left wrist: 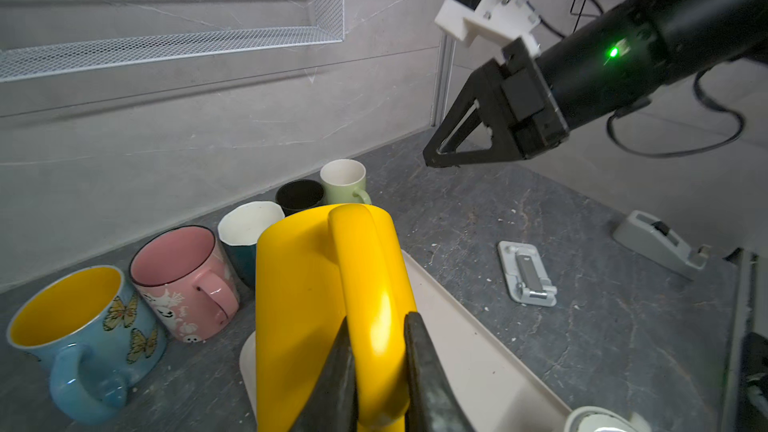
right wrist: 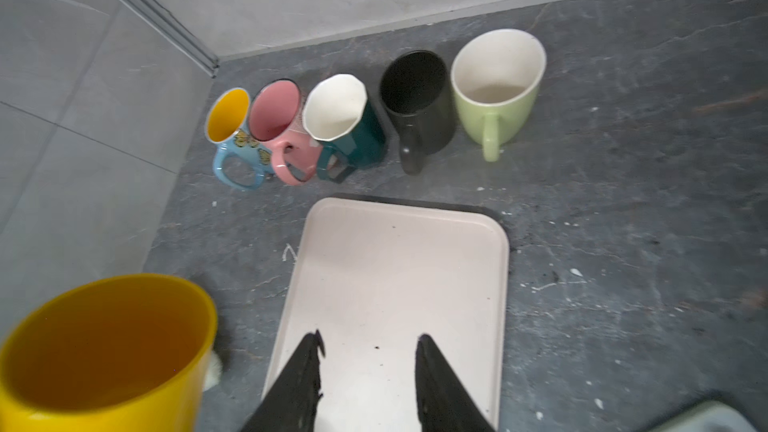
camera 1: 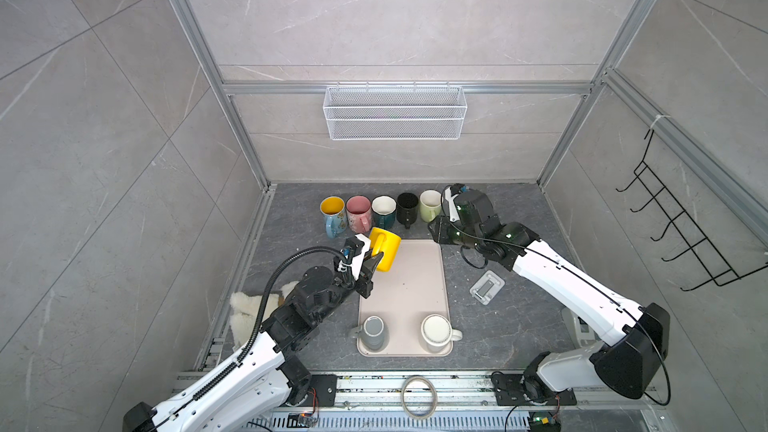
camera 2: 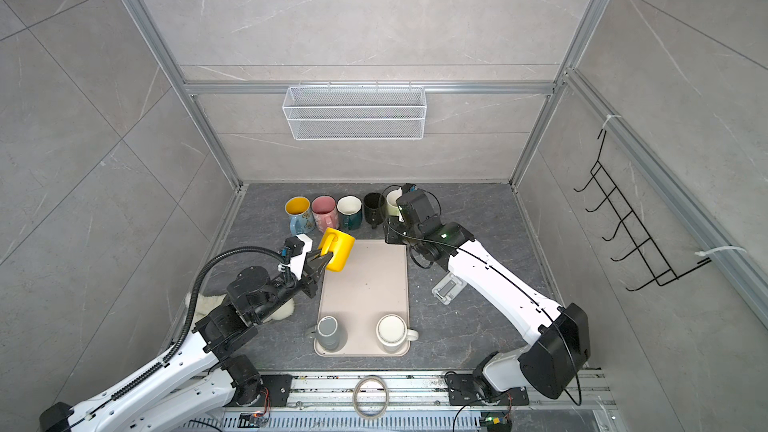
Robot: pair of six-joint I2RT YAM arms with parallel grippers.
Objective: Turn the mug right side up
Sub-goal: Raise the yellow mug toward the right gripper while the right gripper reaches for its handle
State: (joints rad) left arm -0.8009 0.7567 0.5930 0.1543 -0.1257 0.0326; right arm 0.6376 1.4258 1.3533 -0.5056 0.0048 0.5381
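A yellow mug [camera 1: 387,251] [camera 2: 340,253] hangs tilted in the air over the far left corner of the beige tray [camera 1: 411,284] [camera 2: 370,284]. My left gripper [camera 1: 374,261] [left wrist: 378,326] is shut on the mug's handle [left wrist: 365,268]. The right wrist view looks into the mug's mouth [right wrist: 104,347]. My right gripper [camera 1: 437,234] [right wrist: 370,336] hovers above the tray's far right corner, jaws apart with nothing between them; in the left wrist view this right gripper [left wrist: 434,157] shows side-on. A grey mug [camera 1: 372,332] and a white mug [camera 1: 436,332] stand mouth down at the tray's near end.
Several upright mugs line the back wall, from the blue one [camera 1: 332,211] to the green one [camera 1: 430,205]. A small grey stand [camera 1: 487,286] lies right of the tray and a white plush toy [camera 1: 249,311] left of it. A wire basket [camera 1: 395,112] hangs on the back wall.
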